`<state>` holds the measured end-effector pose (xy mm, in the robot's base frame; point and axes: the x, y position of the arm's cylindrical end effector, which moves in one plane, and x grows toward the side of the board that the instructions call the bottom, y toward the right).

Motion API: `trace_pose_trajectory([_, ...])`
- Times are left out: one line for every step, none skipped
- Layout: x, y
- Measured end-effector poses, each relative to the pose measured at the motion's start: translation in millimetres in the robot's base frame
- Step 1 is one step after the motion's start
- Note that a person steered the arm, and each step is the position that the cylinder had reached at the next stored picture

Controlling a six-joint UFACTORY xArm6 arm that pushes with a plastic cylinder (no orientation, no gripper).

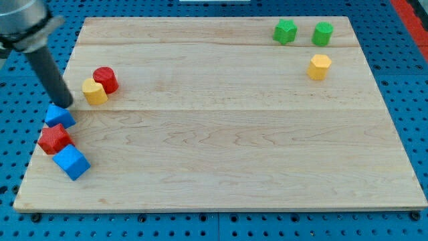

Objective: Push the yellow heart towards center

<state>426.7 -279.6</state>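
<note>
At view's left, rod upright, my tip (66,104) touching blue block (59,116), beside yellow heart (94,92); no grasping tool.

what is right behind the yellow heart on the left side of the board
A red block, roughly cylindrical, sits touching the yellow heart on its upper right. The heart covers the red block's lower left edge. My tip is to the heart's left, apart from it.

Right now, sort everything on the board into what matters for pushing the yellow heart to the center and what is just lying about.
For the job:
- yellow heart, at the view's left
- my tip, just left of it
- board

Lying about:
- red cylinder, touching the heart
- two blue blocks
- red block
- two green blocks
- yellow block
</note>
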Motion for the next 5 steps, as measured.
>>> trace_pose_trajectory([-8.2,36.4])
trace_pose_trajectory([-8.3,127.3])
trace_pose_trajectory([-10.6,160.9])
trace_pose_trajectory([-1.7,86.1])
trace_pose_trajectory([-6.8,62.6])
